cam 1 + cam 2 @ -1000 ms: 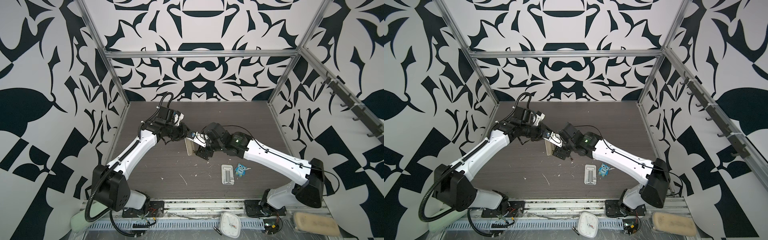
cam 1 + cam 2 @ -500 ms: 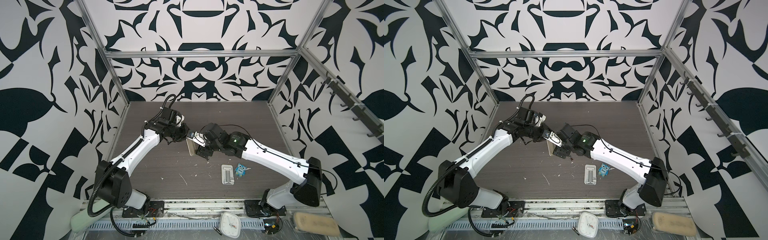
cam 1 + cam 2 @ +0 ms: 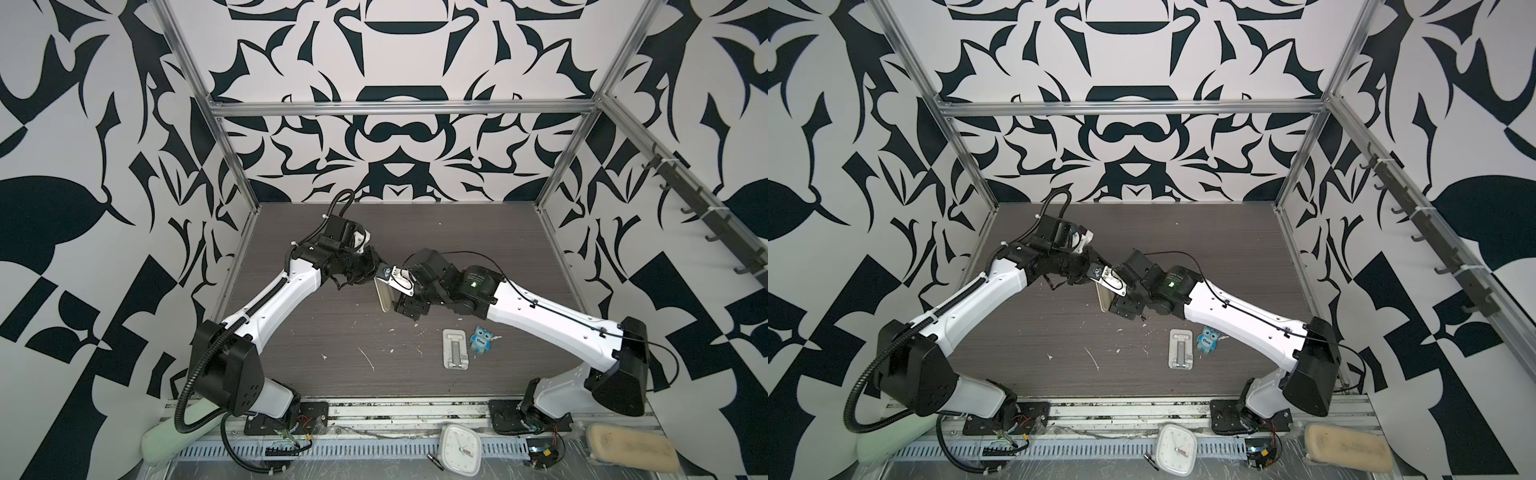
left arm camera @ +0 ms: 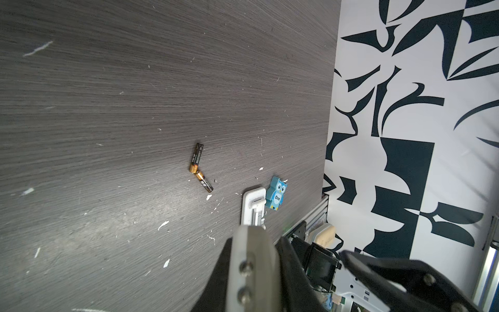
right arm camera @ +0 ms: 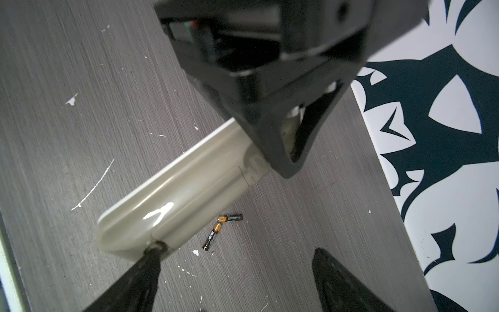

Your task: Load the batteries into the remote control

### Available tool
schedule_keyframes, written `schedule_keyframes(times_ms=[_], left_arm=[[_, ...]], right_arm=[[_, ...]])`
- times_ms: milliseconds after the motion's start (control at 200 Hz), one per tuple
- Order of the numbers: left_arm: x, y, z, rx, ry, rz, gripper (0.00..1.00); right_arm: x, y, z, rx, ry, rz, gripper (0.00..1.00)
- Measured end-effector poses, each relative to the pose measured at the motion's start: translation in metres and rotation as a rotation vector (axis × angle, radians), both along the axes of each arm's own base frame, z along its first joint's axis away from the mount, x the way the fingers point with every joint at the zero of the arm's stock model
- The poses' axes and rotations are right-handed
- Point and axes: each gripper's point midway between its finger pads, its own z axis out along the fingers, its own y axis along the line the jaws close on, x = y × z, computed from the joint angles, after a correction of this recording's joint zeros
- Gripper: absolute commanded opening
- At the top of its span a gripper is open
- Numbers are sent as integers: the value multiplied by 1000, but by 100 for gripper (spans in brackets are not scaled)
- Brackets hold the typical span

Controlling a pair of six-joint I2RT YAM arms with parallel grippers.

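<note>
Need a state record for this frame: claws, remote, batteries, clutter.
left claw: shut on one end of the remote control
right claw: open; one fingertip against the remote's other end
remote control: beige back showing; cover looks fitted
batteries: two, loose on the table, gold ends meeting in a V; none loaded
clutter: white stand beside blue owl figure

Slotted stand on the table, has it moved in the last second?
No. The slotted stand has not shifted: it lies just beyond the white clock, exactly as before.
</note>
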Motion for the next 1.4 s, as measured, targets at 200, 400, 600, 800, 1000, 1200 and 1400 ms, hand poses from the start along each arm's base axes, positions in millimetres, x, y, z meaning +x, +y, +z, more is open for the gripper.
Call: schedule_keyframes(times_ms=[200, 400, 600, 800, 1000, 1200, 1400], left_arm=[[-1, 0, -1, 5, 3, -4, 3], [-1, 1, -1, 6, 1, -2, 3], [2, 0, -1, 7, -7, 13, 3], [8, -5, -2, -3, -13, 33, 3], [11, -6, 0, -13, -19, 40, 3], [11, -7, -2, -17, -18, 46, 3], [4, -11, -3, -21, 5, 27, 3]], right_arm=[[-2, 1, 0, -3, 0, 8, 92], [0, 1, -2, -8, -1, 4, 92], [3, 1, -3, -18, -12, -9, 92], [10, -6, -2, -43, -44, -46, 91], [13, -9, -1, -56, -66, -65, 91], [16, -12, -1, -75, -95, -86, 88], [27, -14, 6, -81, -158, -132, 84]])
